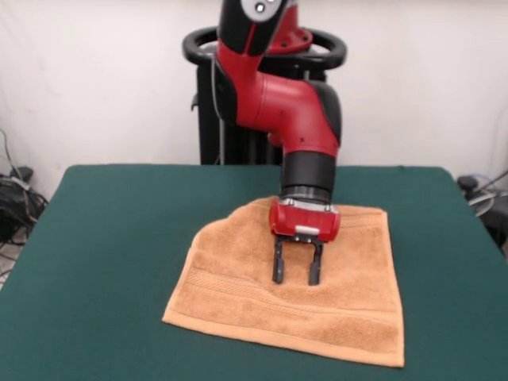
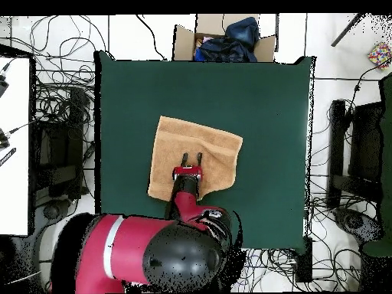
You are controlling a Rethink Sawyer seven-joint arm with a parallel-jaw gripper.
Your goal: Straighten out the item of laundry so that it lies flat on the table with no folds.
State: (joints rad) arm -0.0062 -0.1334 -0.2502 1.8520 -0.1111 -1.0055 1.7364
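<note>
Red arm [image 1: 290, 103] reaching down at a slant, jaws parted and empty, tips on towel [image 1: 238, 302], green table [image 1: 119, 230]

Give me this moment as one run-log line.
gripper: open, over towel centre | towel: mostly flat, far-left corner looks folded | table: towel mid-table

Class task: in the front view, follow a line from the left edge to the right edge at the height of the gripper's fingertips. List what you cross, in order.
Bare green table → orange-tan towel → open gripper above the towel → towel again → bare table.
</note>
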